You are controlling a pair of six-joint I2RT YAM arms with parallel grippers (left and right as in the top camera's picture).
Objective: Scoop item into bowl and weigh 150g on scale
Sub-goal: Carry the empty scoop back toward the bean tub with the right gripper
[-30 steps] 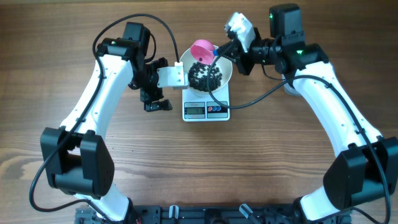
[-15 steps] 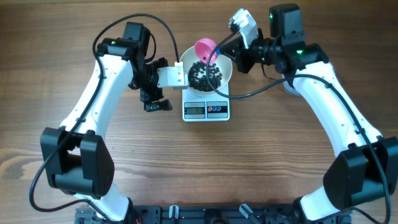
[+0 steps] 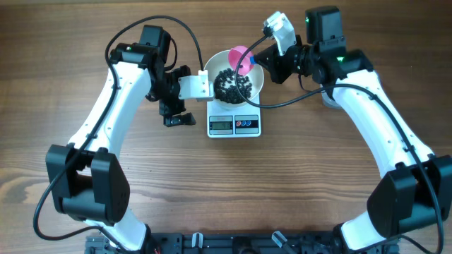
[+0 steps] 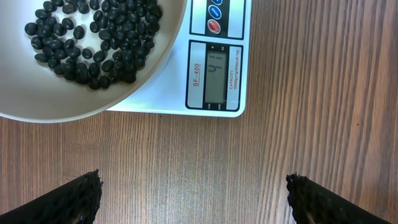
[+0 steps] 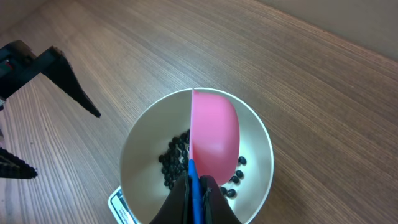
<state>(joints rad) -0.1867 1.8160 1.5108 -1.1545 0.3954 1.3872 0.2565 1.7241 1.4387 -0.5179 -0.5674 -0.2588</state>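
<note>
"SF-400" in red on the scale [image 4: 186, 106], beside its display [image 4: 216, 75], tiny "CAPACITY" line opposite (figures illegible)

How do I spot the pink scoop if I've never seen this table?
Look at the middle of the wooden table, where a white bowl of black beans sits on a white scale. The scoop tilts over that bowl, held by the right end effector. It is the only pink thing.

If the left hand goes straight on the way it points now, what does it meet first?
Probably the bare wooden table, just short of the scale; depth is unclear.
</note>
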